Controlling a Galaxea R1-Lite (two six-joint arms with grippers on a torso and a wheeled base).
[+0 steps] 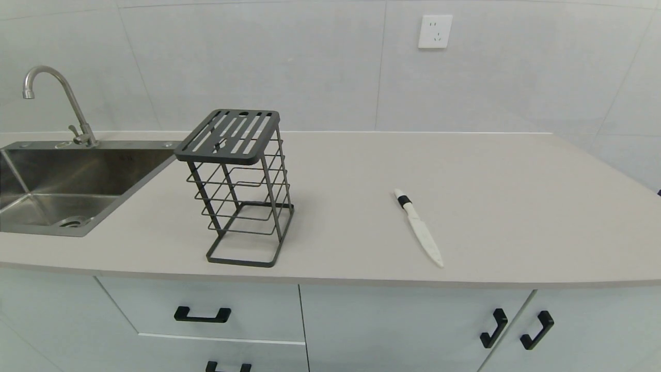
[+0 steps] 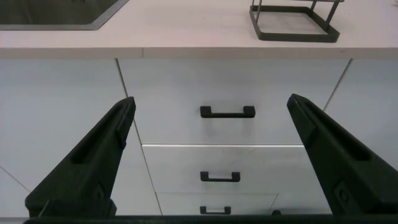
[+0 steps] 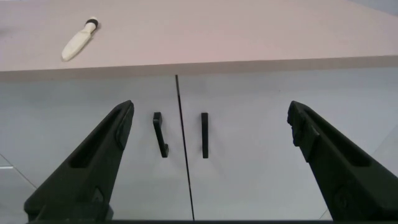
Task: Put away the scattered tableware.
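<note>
The left gripper (image 2: 211, 102) is held with its fingers spread wide and nothing between them; the right gripper (image 3: 210, 106) is likewise fully parted and holds nothing. Both are seen in front of the cabinet fronts, higher than the countertop (image 1: 496, 170), with drawer handles behind the left one and a pair of door handles behind the right one.

The knife (image 1: 418, 226) is found right of centre in the head view, flat on the countertop. It is also seen beyond the right fingers, on the counter (image 3: 79, 42). Its long axis runs diagonally, with the black-banded end toward the upper left and the pointed end toward the lower right, close to the counter's front edge. The right arm is judged the nearer one, so a reach forward and down to the counter would be called for.

The rack (image 1: 237, 181) stands upright left of centre, well apart from the knife; no tableware is seen in its slotted top or wire frame. At the far left the sink (image 1: 93, 170) is set into the counter under a faucet (image 1: 57, 98), with a drain in its floor.
</note>
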